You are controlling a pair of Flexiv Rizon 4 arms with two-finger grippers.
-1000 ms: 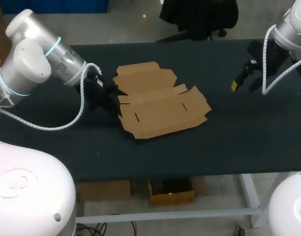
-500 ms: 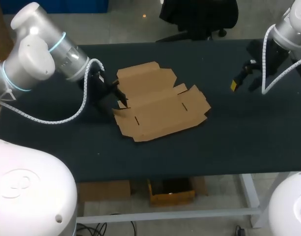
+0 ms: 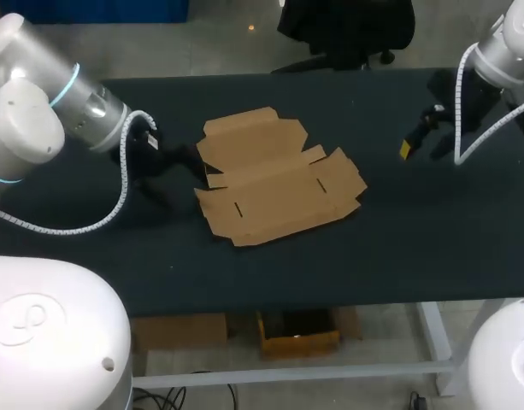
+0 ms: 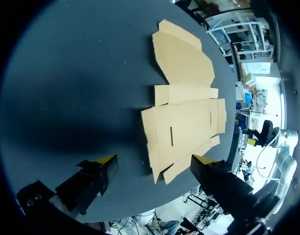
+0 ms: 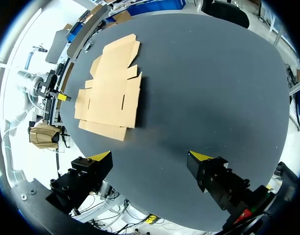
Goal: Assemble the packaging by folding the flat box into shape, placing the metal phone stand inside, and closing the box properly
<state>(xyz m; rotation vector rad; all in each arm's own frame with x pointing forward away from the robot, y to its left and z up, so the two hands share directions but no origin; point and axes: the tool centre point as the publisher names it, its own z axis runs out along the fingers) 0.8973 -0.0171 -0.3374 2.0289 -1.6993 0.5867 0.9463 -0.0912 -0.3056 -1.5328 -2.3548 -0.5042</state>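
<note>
One flat box, two empty claws.
Head view: the single flat box (image 3: 279,179) lies unfolded mid-table (image 3: 398,231). Left wrist view: left gripper (image 4: 154,159) gapes wide, box just ahead. Right wrist view: right gripper (image 5: 150,156) also open, box well ahead. Light, stiff cardboard (probably slippery lying flat), so pinch an edge flap. No stand visible.

Flat box (image 3: 274,175) between both hands.

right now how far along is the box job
Nothing looks done: the flat box lies unfolded on the table. Nothing is in hand: the left gripper is open near its edge, the right gripper open and well away. Folding, putting in the phone stand (not in view) and closing are all left.
</note>
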